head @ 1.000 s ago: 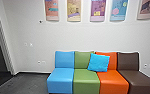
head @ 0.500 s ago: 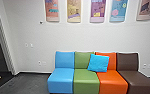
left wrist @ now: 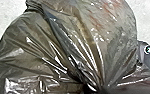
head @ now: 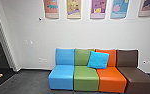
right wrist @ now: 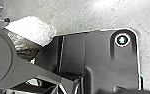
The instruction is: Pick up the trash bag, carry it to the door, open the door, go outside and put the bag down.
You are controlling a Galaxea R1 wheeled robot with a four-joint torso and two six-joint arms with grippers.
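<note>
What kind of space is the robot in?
Probably a lounge or waiting corner of an office building: a row of joined seats in blue, green, orange and brown, a bright blue cushion on them, and a line of colourful posters on the pale wall above.

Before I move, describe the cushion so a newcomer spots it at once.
Along the pale wall stands a row of coloured seats. Leaning where the green backrest meets the orange one is the cushion: bright blue, squarish and tilted, unlike the upright backrests.
</note>
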